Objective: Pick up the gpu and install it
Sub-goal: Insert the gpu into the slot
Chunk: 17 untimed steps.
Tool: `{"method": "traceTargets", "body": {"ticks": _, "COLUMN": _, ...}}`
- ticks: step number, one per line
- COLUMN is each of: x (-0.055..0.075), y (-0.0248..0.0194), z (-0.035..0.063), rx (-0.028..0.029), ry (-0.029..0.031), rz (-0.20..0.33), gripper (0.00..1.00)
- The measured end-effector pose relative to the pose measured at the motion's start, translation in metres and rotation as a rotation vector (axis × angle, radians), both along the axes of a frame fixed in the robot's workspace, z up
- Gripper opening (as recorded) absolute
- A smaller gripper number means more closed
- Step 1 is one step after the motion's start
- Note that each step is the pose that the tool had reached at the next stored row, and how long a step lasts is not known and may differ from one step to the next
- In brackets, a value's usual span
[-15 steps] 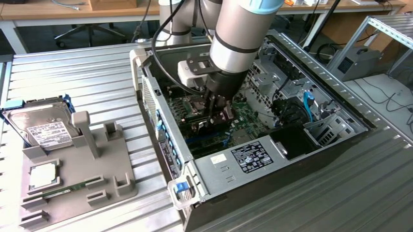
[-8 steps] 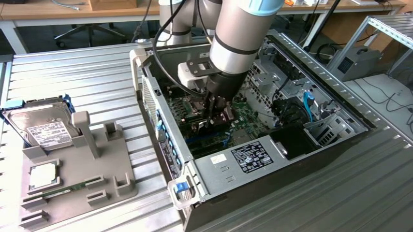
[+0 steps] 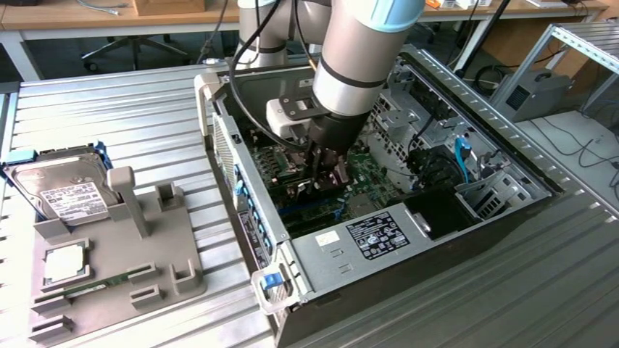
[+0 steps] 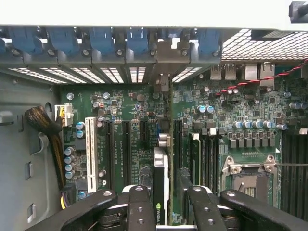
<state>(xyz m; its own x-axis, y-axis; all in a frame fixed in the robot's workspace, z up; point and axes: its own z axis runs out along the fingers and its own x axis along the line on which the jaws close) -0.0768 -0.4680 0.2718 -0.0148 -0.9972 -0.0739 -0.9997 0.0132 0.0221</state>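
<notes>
Closest to the exterior camera, the grey holder (image 3: 184,254) on the surface (image 3: 126,116) keeps the hard drive (image 3: 66,194) and RAM stick (image 3: 97,283) in slots, I judge for easy picking. Beyond it my gripper (image 3: 327,183) reaches down into the open computer case (image 3: 320,254), over the motherboard (image 3: 372,185). On the wrist view, the fingers (image 4: 139,207) clamp either side of the gpu (image 4: 160,185), held edge-on to line up with an expansion slot, pointing toward the blue rear latches (image 4: 101,38). I cannot tell whether it is seated
</notes>
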Motion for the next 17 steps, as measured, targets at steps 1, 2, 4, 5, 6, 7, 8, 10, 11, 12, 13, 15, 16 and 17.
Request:
{"method": "traceTargets", "body": {"ticks": 1, "x": 0.0, "y": 0.0001, "z": 0.0, "rx": -0.0002, "ry": 0.0001, "rz": 0.0, "gripper": 0.35}}
{"method": "traceTargets", "body": {"ticks": 2, "x": 0.0, "y": 0.0007, "z": -0.0001, "rx": -0.0002, "ry": 0.0001, "rz": 0.0, "gripper": 0.35}}
{"method": "traceTargets", "body": {"ticks": 4, "x": 0.0, "y": 0.001, "z": -0.0003, "rx": 0.0, "ry": 0.0, "rz": 0.0, "gripper": 0.35}}
{"method": "traceTargets", "body": {"ticks": 5, "x": 0.0, "y": 0.001, "z": -0.0004, "rx": -0.0002, "ry": 0.0001, "rz": 0.0, "gripper": 0.35}}
{"method": "traceTargets", "body": {"ticks": 6, "x": 0.0, "y": 0.001, "z": -0.0005, "rx": -0.0001, "ry": 0.0, "rz": 0.0, "gripper": 0.35}}
{"method": "traceTargets", "body": {"ticks": 7, "x": -0.0001, "y": 0.001, "z": -0.0007, "rx": 0.0, "ry": 0.0, "rz": 0.0, "gripper": 0.35}}
{"method": "traceTargets", "body": {"ticks": 8, "x": -0.0001, "y": 0.0008, "z": -0.0008, "rx": 0.0001, "ry": 0.0, "rz": 0.0, "gripper": 0.35}}
{"method": "traceTargets", "body": {"ticks": 10, "x": -0.0001, "y": 0.0007, "z": -0.0011, "rx": 0.0001, "ry": 0.0, "rz": 0.0, "gripper": 0.35}}
{"method": "traceTargets", "body": {"ticks": 11, "x": 0.0, "y": 0.0006, "z": -0.0018, "rx": 0.0001, "ry": 0.0, "rz": 0.0, "gripper": 0.35}}
{"method": "traceTargets", "body": {"ticks": 12, "x": 0.0, "y": 0.0006, "z": -0.0021, "rx": 0.0, "ry": 0.0, "rz": 0.0, "gripper": 0.35}}
{"method": "traceTargets", "body": {"ticks": 13, "x": 0.0, "y": 0.0005, "z": -0.0021, "rx": -0.0002, "ry": 0.0001, "rz": 0.0, "gripper": 0.35}}
{"method": "traceTargets", "body": {"ticks": 15, "x": 0.0, "y": 0.0005, "z": -0.0021, "rx": -0.0002, "ry": 0.0001, "rz": 0.0, "gripper": 0.35}}
{"method": "traceTargets", "body": {"ticks": 16, "x": 0.0, "y": 0.0005, "z": -0.0021, "rx": -0.0001, "ry": 0.0001, "rz": 0.0, "gripper": 0.35}}
{"method": "traceTargets", "body": {"ticks": 17, "x": 0.0, "y": 0.0005, "z": -0.0021, "rx": -0.0001, "ry": 0.0, "rz": 0.0, "gripper": 0.35}}
